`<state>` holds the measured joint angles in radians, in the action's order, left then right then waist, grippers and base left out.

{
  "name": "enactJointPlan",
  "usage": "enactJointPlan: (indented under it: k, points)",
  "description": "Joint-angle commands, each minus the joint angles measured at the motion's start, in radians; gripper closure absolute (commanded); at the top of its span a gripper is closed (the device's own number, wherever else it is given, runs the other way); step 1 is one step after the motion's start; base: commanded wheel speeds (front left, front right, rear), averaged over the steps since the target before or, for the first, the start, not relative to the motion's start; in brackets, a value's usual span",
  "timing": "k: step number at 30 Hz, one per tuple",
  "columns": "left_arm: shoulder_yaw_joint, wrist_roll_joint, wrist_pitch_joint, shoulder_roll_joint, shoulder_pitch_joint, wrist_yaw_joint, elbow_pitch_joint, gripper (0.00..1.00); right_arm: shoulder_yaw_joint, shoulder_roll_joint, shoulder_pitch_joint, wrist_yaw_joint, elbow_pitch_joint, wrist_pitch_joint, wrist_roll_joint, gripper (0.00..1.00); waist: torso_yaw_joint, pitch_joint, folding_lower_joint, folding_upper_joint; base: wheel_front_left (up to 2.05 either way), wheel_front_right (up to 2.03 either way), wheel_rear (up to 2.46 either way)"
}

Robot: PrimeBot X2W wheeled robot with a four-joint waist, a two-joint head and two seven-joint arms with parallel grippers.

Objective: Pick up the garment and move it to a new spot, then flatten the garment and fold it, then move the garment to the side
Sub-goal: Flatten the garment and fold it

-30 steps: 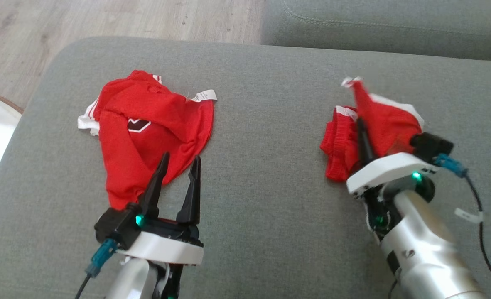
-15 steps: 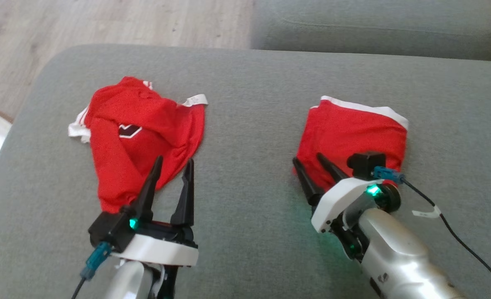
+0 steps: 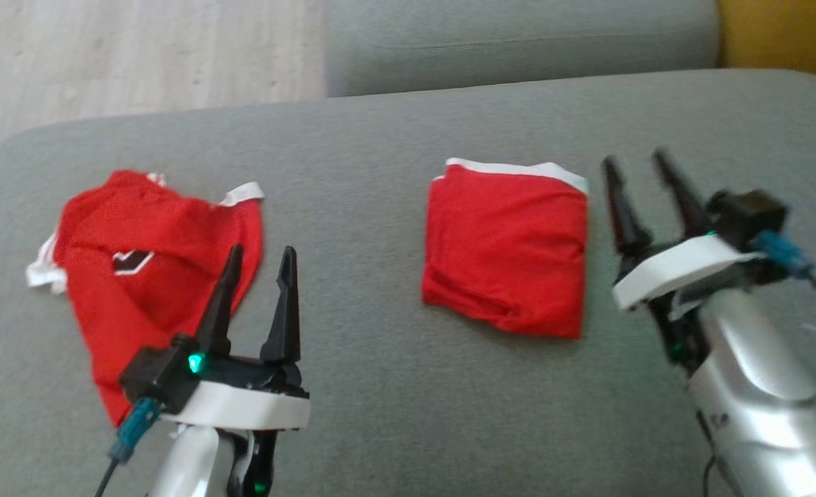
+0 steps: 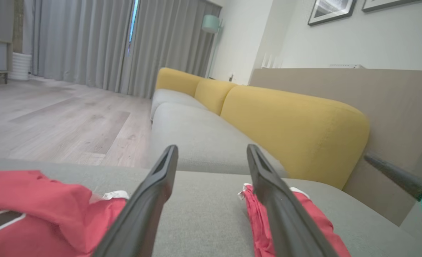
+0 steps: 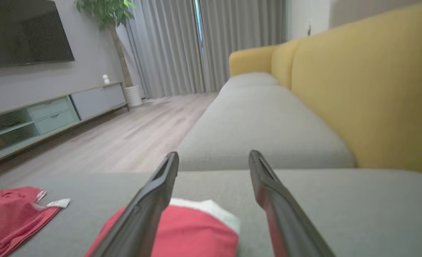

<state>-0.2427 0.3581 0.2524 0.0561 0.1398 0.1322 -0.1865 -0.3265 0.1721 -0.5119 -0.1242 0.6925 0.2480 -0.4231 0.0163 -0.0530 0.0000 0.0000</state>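
Right gripper (image 3: 634, 160) stands wide and empty, just beside the folded red garment (image 3: 508, 252), which lies flat on the grey sofa seat (image 3: 380, 400). Left gripper (image 3: 261, 252) is wide too and holds nothing, near a second red garment (image 3: 139, 276) that lies crumpled. I judge the fold finished; moving the garment aside is not yet done.

The head view looks steeply down on the grey sofa seat (image 3: 394, 386) from close above. Both wrist views sit low, just over it, facing along the sofa toward the curtains (image 4: 89, 43). All three share the folded red garment (image 3: 508, 248) and the crumpled red garment (image 3: 139, 262).
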Motion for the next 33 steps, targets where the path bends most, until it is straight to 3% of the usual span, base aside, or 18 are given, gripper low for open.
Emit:
enactJointPlan:
  k: [1, 5, 9, 14, 23, 24, 25, 26, 33]
  points:
    - [0.040, -0.013, 0.009, 0.010, 0.055, -0.002, 0.038, 0.00, 0.054, -0.017, 0.025, -0.007, -0.097, 0.013, 0.085, 0.00, -0.036, 0.000, 0.0000, 0.0000, 0.00, 0.00, 0.00]
    - [0.045, -0.018, 0.009, 0.007, 0.056, -0.002, 0.043, 0.00, 0.236, -0.074, 0.155, -0.007, -0.260, 0.013, 0.272, 0.00, -0.065, -0.005, 0.0000, 0.0000, 0.00, 0.00, 0.00]
    - [0.050, -0.030, 0.009, 0.003, 0.043, -0.002, 0.032, 0.00, 0.312, -0.115, 0.278, -0.007, -0.378, 0.014, 0.358, 0.00, -0.080, -0.012, 0.0000, 0.0000, 0.00, 0.00, 0.00]
    - [0.062, -0.046, 0.009, 0.000, 0.018, -0.002, 0.010, 0.00, 0.310, -0.121, 0.351, -0.007, -0.420, 0.014, 0.322, 0.00, -0.086, -0.017, 0.0000, 0.0000, 0.00, 0.00, 0.00]
    - [0.051, -0.046, 0.009, -0.005, 0.010, -0.002, 0.011, 0.00, 0.295, -0.122, 0.342, -0.007, -0.433, 0.014, 0.320, 0.00, -0.054, -0.028, 0.0000, 0.0000, 0.00, 0.00, 0.00]
    - [0.047, -0.045, 0.009, -0.005, 0.013, -0.002, 0.012, 0.00, 0.293, -0.122, 0.337, -0.007, -0.432, 0.014, 0.323, 0.13, -0.047, -0.034, 0.0000, 0.0000, 0.00, 0.00, 0.00]
    - [0.047, -0.045, 0.009, -0.005, 0.013, -0.002, 0.012, 0.00, 0.293, -0.122, 0.337, -0.007, -0.432, 0.014, 0.323, 0.13, -0.047, -0.034, 0.0000, 0.0000, 0.00, 0.00, 0.00]
    - [0.042, -0.044, 0.009, -0.005, 0.017, -0.002, 0.014, 0.00, 0.294, -0.122, 0.329, -0.007, -0.431, 0.014, 0.328, 0.97, -0.039, -0.042, 0.0000, 0.0000, 0.00, 0.00, 0.00]
    - [0.010, -0.034, 0.009, -0.006, 0.067, -0.002, 0.030, 0.00, 0.290, -0.122, 0.212, -0.007, -0.352, 0.011, 0.382, 1.00, 0.033, -0.122, 0.0000, 0.0000, 0.00, 0.00, 0.00]
